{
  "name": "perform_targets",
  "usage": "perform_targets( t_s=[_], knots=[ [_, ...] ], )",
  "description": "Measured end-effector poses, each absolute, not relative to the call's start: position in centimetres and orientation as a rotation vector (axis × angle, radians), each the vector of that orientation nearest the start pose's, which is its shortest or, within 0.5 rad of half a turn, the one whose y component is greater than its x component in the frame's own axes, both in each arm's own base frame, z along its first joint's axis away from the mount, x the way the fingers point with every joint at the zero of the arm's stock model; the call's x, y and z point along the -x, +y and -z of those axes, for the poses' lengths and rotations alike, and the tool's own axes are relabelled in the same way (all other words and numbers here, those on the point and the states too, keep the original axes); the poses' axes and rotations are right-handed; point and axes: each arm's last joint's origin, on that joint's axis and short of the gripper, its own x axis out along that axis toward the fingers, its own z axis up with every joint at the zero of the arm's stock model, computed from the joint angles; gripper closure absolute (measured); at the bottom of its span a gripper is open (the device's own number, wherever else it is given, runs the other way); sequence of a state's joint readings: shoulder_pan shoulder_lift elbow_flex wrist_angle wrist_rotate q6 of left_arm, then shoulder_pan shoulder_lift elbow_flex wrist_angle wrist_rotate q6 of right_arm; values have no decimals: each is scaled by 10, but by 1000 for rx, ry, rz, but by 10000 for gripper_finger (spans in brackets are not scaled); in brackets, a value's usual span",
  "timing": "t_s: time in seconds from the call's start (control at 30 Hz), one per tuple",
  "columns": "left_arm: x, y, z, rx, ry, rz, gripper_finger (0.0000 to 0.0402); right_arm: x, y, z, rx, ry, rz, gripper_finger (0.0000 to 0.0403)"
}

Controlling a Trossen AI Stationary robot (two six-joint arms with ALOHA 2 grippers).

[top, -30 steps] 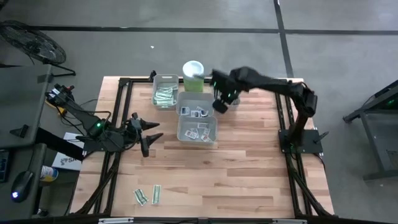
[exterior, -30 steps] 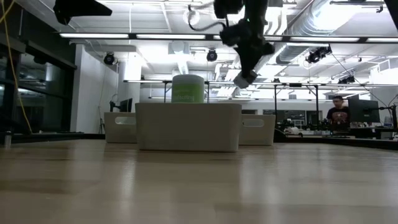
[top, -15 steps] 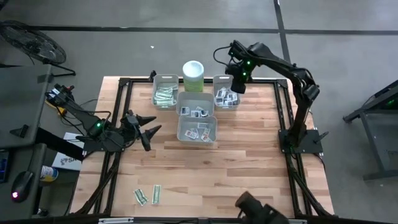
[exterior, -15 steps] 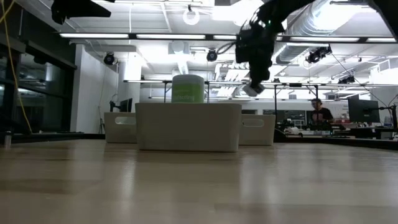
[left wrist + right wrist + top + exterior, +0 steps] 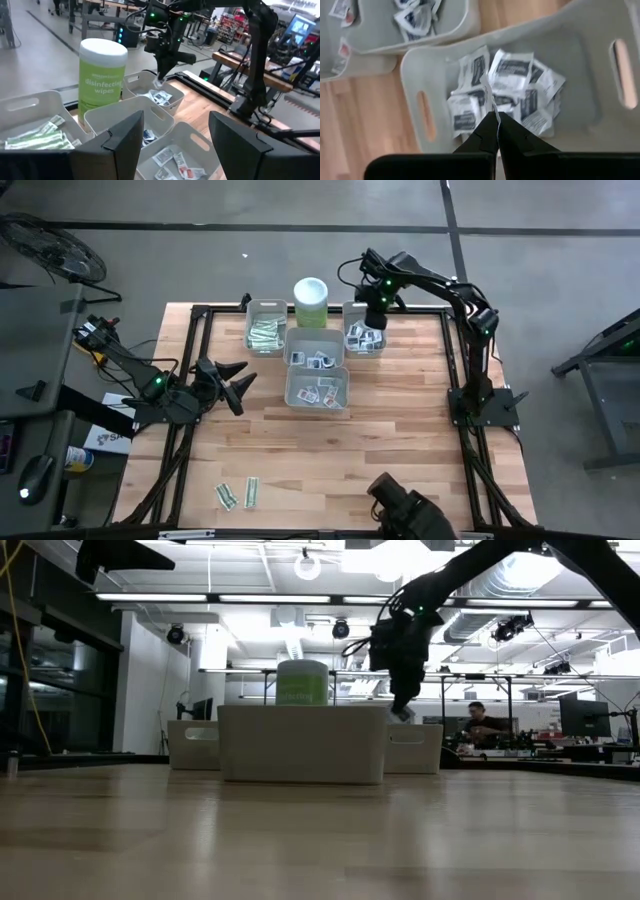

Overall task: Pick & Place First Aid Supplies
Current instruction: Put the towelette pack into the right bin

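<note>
Over on the left side of the tabletop (image 5: 400,440), the left end effector (image 5: 236,381) hangs above bare wood, fingers spread wide with nothing between them; its wrist camera looks across at the bins. Near the front edge two pale green strips (image 5: 238,496) lie flat on the wood, well apart from everything else.

Moving toward the middle, the left rear bin (image 5: 266,328) holds a heap of green-white strip packets (image 5: 264,334). Just beside it stands the green canister (image 5: 310,302) with its white lid. In front of that, the centre bin (image 5: 315,355) holds a few small square packets (image 5: 318,361), and the front bin (image 5: 318,389), touching it, carries more squares (image 5: 320,393), some with a dash of red.

On the right, the right end effector (image 5: 375,320) is poised over the right rear bin (image 5: 362,333). Its wrist view shows the fingers (image 5: 512,131) pressed together, pinching one thin white packet (image 5: 486,87) by its edge, so it stands up from the fingertips. Below it the pile of white squares with dark print (image 5: 507,97) covers part of the bin floor. In the low view the held packet dangles just above the bin's rim.
</note>
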State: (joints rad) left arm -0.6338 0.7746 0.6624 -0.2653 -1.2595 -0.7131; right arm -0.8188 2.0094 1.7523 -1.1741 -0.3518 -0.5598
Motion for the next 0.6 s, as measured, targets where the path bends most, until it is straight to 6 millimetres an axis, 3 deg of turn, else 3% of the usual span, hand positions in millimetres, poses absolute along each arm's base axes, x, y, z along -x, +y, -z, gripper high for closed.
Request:
perform_targets(
  t_s=[0.27,0.6],
  knots=[
    [-139,-68,-292,403,-17,-663,179,-284,-288,-245,-285,1180,70,394],
    [-137,-67,-284,444,15,-661,179,-284,-289,-245,-337,1177,107,301]
  ],
)
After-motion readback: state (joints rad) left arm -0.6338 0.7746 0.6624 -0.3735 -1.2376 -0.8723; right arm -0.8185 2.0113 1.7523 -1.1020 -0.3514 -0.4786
